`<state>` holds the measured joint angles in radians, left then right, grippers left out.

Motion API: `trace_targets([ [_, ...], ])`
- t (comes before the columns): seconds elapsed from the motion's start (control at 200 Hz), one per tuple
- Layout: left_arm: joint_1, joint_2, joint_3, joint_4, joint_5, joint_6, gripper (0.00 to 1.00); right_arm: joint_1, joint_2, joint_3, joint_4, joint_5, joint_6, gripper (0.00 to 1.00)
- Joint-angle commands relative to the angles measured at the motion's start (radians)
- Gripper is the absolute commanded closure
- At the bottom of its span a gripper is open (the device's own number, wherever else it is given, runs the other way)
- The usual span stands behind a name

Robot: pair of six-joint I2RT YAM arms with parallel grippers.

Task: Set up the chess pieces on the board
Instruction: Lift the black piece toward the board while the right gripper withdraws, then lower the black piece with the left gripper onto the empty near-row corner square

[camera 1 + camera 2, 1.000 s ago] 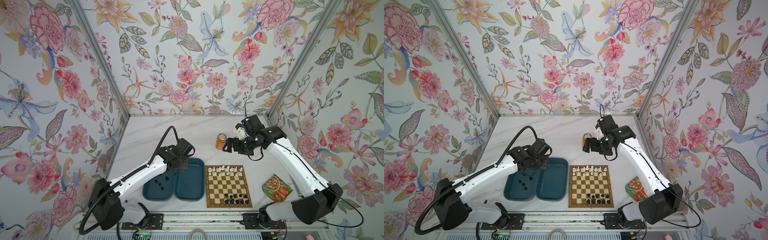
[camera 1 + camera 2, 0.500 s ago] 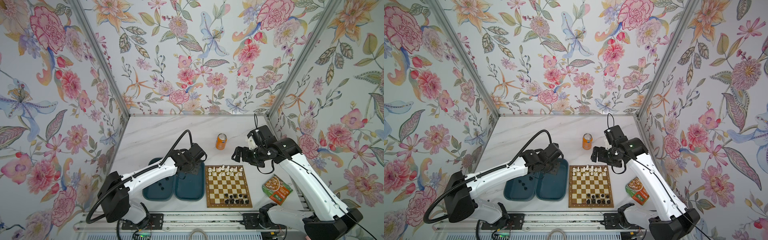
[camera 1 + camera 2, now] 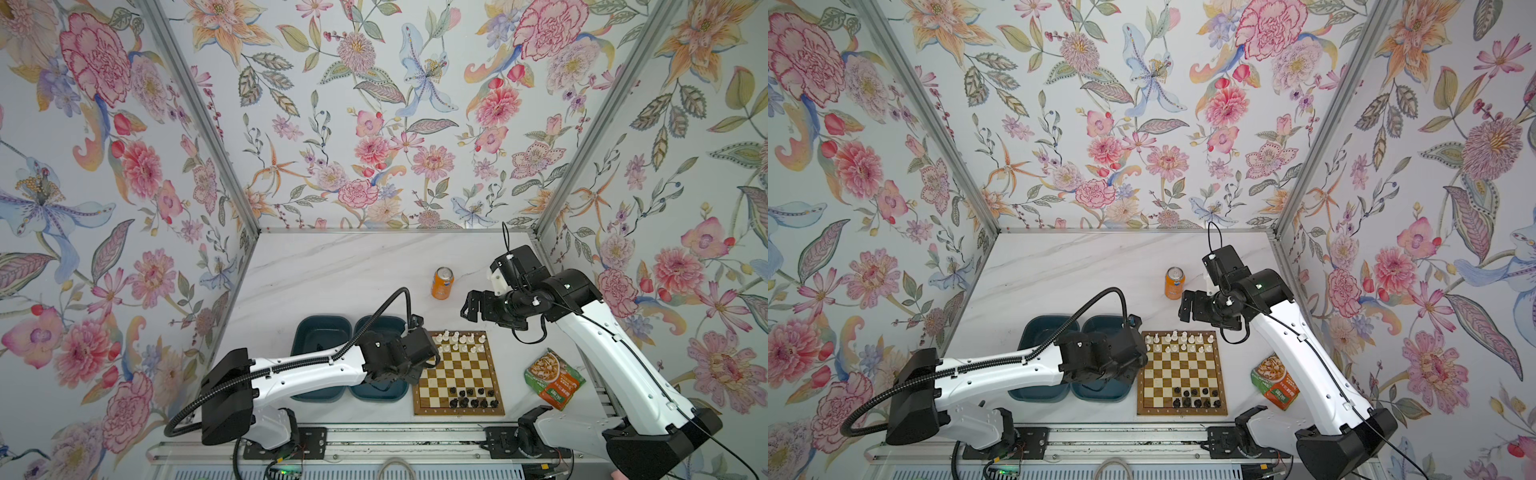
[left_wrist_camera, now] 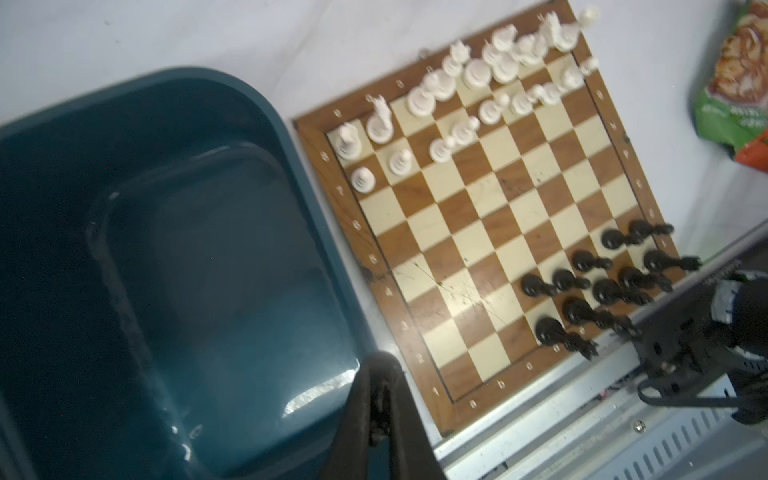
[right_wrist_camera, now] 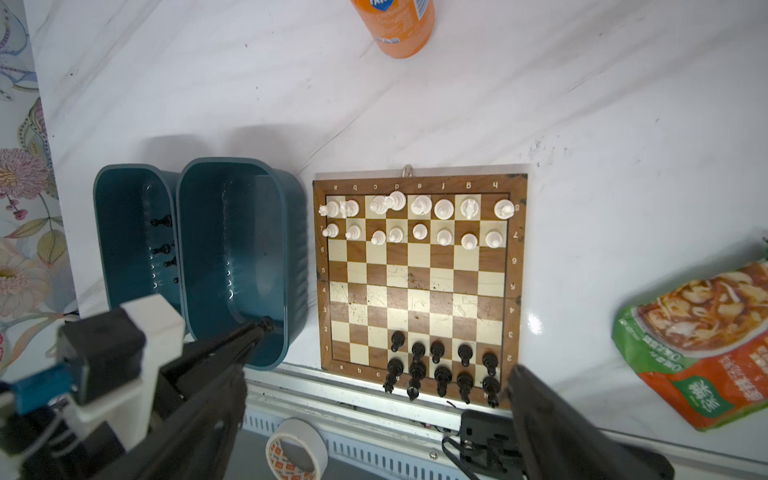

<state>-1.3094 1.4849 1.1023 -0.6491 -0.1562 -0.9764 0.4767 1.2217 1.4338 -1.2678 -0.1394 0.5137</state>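
The board [image 3: 457, 376] [image 3: 1181, 374] lies at the table's front. White chess pieces [image 3: 457, 343] [image 5: 419, 216] fill its two far rows, and several black pieces [image 3: 471, 397] [image 4: 602, 286] stand in its near right corner. More black pieces [image 5: 162, 245] lie in the left teal tray [image 3: 320, 332]. My left gripper [image 3: 432, 360] [image 4: 380, 365] hangs over the right tray's [image 3: 378, 392] edge by the board's left side, shut, with a small dark piece-like shape pinched between its fingers. High beyond the board's far right corner, my right gripper [image 3: 467, 307] [image 5: 388, 349] is open and holds nothing.
An orange can [image 3: 442, 282] stands behind the board. A green and orange snack packet [image 3: 555, 380] lies right of it. A tape roll [image 5: 297, 455] sits below the metal front rail. Both trays sit close against the board's left side.
My left arm swung right, from over the trays to the board's left edge, staying shut. My right arm drew back rightward, away from the can, still open.
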Motion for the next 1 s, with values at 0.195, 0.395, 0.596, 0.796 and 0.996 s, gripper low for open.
trace_targets([
  [0.195,-0.205,0.218,0.083,0.014,-0.084,-0.227,1.0,-0.034,-0.206,-0.097,-0.084,-0.048,-0.041,0.01],
  [0.395,-0.203,0.23,0.123,-0.001,-0.088,-0.191,1.0,-0.043,-0.264,-0.111,-0.097,-0.053,-0.024,0.01],
  [0.596,-0.205,0.231,0.107,0.023,-0.076,-0.199,1.0,-0.045,-0.275,-0.129,-0.097,-0.068,-0.037,0.01],
  [0.796,-0.2,0.242,0.1,0.048,-0.067,-0.195,1.0,-0.046,-0.288,-0.135,-0.11,-0.077,-0.044,0.01],
  [0.996,-0.189,0.265,0.105,0.064,-0.051,-0.187,1.0,-0.048,-0.3,-0.152,-0.112,-0.089,-0.04,0.01],
])
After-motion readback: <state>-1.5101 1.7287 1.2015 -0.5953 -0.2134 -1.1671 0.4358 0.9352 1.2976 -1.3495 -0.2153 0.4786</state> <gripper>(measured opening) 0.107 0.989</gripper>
